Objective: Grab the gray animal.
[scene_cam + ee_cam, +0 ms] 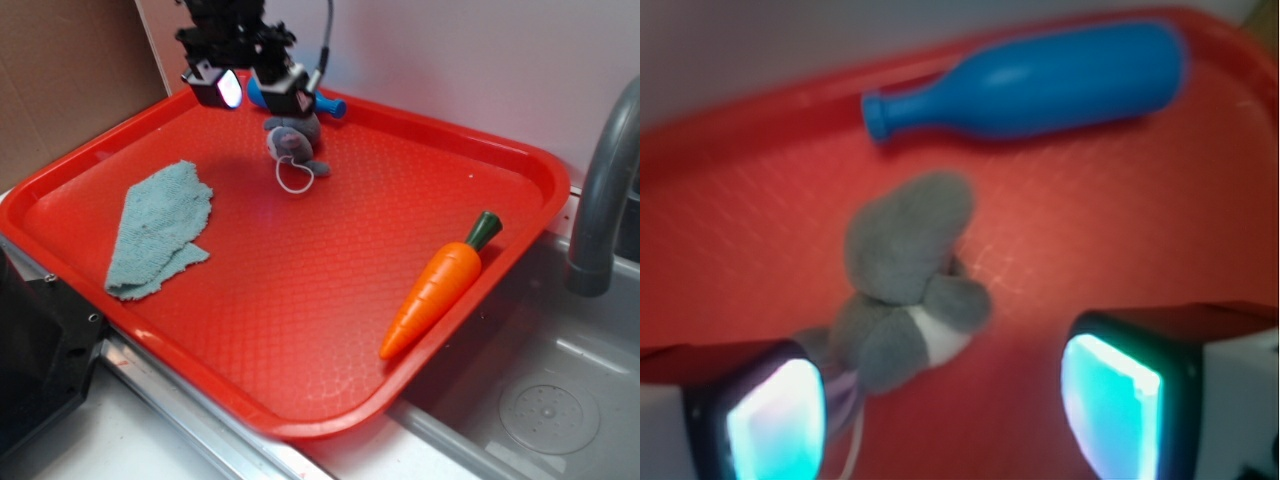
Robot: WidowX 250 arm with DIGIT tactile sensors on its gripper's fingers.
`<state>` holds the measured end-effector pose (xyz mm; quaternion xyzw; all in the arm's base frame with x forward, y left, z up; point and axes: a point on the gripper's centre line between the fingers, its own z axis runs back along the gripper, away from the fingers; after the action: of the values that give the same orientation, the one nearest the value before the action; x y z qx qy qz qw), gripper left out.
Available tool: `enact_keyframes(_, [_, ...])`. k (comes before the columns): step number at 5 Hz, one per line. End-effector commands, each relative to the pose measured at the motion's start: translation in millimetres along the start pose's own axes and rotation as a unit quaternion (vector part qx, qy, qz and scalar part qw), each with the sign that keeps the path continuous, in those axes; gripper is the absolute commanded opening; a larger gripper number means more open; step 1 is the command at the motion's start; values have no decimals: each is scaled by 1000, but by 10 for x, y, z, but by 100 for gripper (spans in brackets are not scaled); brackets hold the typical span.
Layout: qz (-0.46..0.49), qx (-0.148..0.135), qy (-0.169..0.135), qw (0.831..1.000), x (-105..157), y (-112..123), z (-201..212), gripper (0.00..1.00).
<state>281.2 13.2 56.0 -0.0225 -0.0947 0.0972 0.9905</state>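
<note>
The gray animal [293, 141], a small plush toy with a white string loop, lies on the red tray [330, 270] near its far edge. In the wrist view the gray animal [908, 280] lies just ahead of the jaws, nearer the left finger. My gripper [256, 92] hovers above it, open, with nothing between its glowing pads [1110, 405]. The gripper [940, 410] has part of the toy and bare tray floor below the gap between its fingertips, and the toy's string trails beside the left pad.
A blue plastic bottle [1040, 80] lies behind the toy along the tray's far rim. A light blue-green cloth [160, 230] sits at the tray's left. An orange carrot [440, 285] lies at the right rim. A grey sink [540, 400] and faucet [600, 190] are right of the tray.
</note>
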Motion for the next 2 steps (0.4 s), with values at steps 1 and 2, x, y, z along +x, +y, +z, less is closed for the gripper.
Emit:
enact_keyframes(1, [-62, -2, 7, 998, 193, -189, -121, 100])
enact_keyframes(2, [-45, 6, 16, 999, 156, -192, -153, 0])
